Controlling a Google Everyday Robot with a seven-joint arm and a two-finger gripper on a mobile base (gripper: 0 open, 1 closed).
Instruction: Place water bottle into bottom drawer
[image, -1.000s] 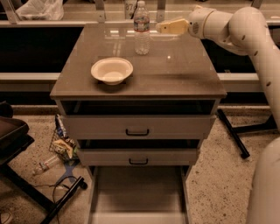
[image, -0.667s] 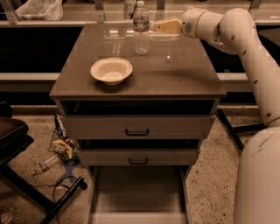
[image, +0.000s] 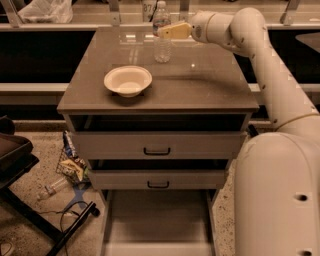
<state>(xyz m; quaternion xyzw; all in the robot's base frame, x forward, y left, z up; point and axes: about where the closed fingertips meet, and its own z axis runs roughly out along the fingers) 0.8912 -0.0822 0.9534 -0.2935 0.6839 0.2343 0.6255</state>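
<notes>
Bulky cream robot arm (image: 280, 100) down the right side, bent across to the cabinet's back edge. Grey cabinet (image: 200, 90) with a flat brown-grey top and 3 drawers below. Wide, shallow grey bottom drawer (image: 157, 225) pulled out towards the camera, plain floor showing. Above it, 2 grey drawer fronts (image: 120, 145) with black handles. Round white bowl (image: 128, 80) front-left on the top. Clear, ribbed, white-capped water bottle (image: 162, 47) upright near the top's back edge, well apart from the drawer. Pale yellow gripper (image: 166, 31) level with the bottle's upper part, on the arm's side; whether spread or clamped, cannot tell.
</notes>
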